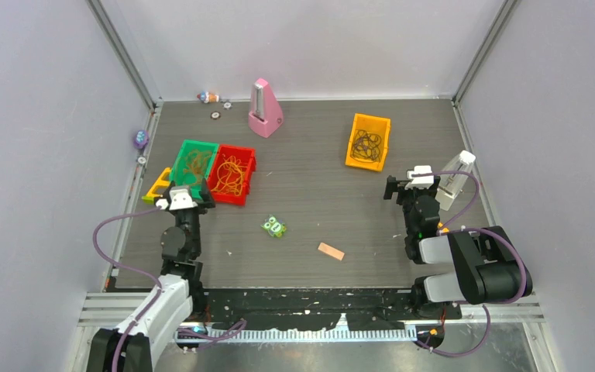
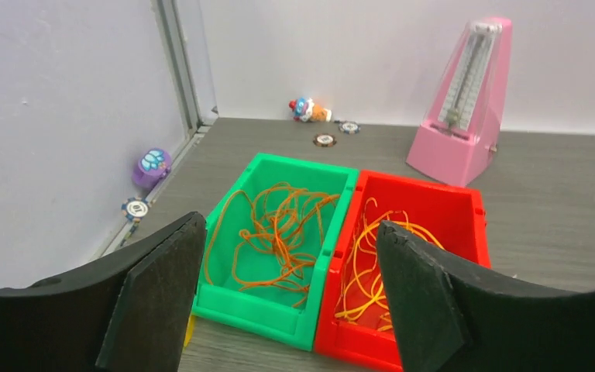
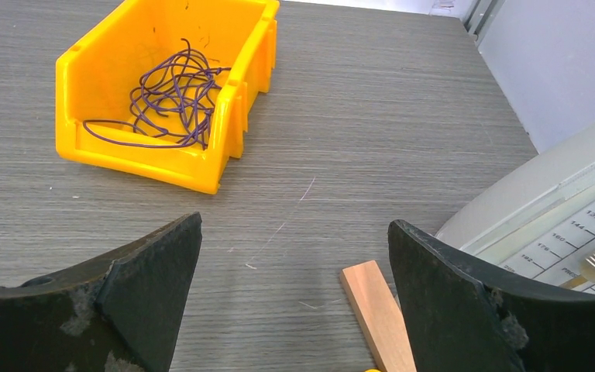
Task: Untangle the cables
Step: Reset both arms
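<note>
The cables lie sorted in three bins. Orange cables (image 2: 279, 232) (image 1: 196, 163) fill the green bin (image 2: 256, 310), with yellow cables (image 2: 364, 263) (image 1: 232, 174) in the red bin (image 2: 426, 203) beside it. Dark purple cables (image 3: 174, 101) (image 1: 366, 145) sit in a yellow-orange bin (image 3: 139, 159) at the back right. My left gripper (image 2: 290, 225) (image 1: 195, 194) hovers open just in front of the green and red bins, holding nothing. My right gripper (image 3: 294, 225) (image 1: 400, 188) stands open over bare table, well short of the yellow-orange bin.
A pink metronome (image 1: 265, 108) stands at the back, a white metronome (image 3: 558, 217) beside my right gripper. A wooden block (image 3: 376, 314) lies near the right fingers. Another block (image 1: 331, 251) and a green toy (image 1: 274, 226) lie mid-table. Small toys and chips (image 2: 325, 140) dot the left back corner.
</note>
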You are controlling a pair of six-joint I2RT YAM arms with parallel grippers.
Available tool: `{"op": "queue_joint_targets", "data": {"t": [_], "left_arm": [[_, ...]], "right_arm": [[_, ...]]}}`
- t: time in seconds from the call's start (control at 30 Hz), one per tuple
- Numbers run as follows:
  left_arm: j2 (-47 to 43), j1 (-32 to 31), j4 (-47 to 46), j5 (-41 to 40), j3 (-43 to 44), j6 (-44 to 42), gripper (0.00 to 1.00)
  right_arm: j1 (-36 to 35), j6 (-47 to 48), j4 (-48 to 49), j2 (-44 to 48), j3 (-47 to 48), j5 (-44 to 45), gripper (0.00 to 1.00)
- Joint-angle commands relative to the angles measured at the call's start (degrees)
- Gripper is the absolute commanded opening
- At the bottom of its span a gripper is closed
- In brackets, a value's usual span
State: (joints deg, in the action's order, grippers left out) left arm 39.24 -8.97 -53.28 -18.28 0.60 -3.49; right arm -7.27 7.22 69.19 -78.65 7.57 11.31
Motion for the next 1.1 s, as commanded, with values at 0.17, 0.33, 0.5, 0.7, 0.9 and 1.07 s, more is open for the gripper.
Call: {"op": "queue_joint_targets", "data": {"t": [0.17, 0.33, 0.5, 0.7, 0.9, 1.07], "left_arm": [[27.5, 0.4, -21.4, 6.6, -1.0, -4.6, 0.78], [32.8, 2.1, -11.7, 6.7, 6.7, -3.0, 0.83], [32.9, 3.4, -7.2, 5.2, 9.8, -0.8, 1.0], [33.0, 3.4, -7.2, 5.1, 9.8, -0.7, 0.99], [32.9, 3.4, -6.8, 5.3, 9.9, -0.8, 1.0], [32.8, 4.8, -4.6, 8.3, 10.9, -0.2, 1.0]], "right_arm": [[0.2, -0.3, -1.1, 0.3, 2.7, 2.2, 0.95], [0.2, -0.4, -1.4, 0.3, 2.9, 2.4, 0.95], [0.2, -0.5, -1.4, 0.2, 3.0, 2.5, 0.95], [0.3, -0.5, -1.5, 0.2, 3.0, 2.5, 0.95], [0.2, -0.5, -1.5, 0.3, 3.0, 2.4, 0.95], [0.3, -0.5, -1.5, 0.2, 3.0, 2.5, 0.95]]}}
